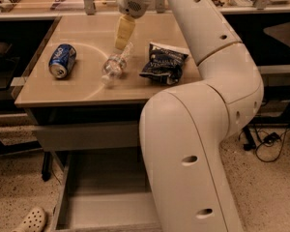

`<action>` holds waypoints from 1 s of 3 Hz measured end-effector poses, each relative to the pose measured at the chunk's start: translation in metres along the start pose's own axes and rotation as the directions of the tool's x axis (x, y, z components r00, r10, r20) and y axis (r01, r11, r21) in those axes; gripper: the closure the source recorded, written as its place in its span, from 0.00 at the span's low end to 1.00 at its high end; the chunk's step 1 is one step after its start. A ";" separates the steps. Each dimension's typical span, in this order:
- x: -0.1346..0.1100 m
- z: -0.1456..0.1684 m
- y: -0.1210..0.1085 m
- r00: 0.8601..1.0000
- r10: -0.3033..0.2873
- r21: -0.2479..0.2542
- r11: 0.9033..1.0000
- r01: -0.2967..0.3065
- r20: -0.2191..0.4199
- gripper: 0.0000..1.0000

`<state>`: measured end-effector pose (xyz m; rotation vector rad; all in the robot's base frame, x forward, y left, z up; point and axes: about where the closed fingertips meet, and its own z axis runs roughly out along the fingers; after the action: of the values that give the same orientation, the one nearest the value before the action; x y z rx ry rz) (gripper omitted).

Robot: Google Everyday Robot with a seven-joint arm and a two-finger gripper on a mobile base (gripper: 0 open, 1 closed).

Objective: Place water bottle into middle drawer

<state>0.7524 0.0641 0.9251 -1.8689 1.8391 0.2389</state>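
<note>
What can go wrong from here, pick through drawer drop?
1. The clear crinkly plastic water bottle lies on its side on the tan tabletop, tool just above its far end; a touch may roll it toward the blue soda can.
2. The dark crumpled snack bag beside it may get nudged.
3. The white arm hides part of the open grey metal drawer below, hampering the drop check.

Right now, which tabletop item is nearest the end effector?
The clear crinkly plastic bottle, just below the end effector; the blue soda can and dark snack bag lie farther off.
</note>
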 end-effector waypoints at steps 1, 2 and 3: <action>-0.002 0.005 -0.001 0.999 -0.023 0.003 1.000 0.023 0.042 0.00; -0.006 0.013 0.003 0.995 -0.068 -0.014 0.997 0.069 0.073 0.00; -0.006 0.018 0.006 0.990 -0.098 -0.023 0.995 0.101 0.099 0.00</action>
<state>0.7497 0.0781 0.9108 -1.9265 1.6810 0.3175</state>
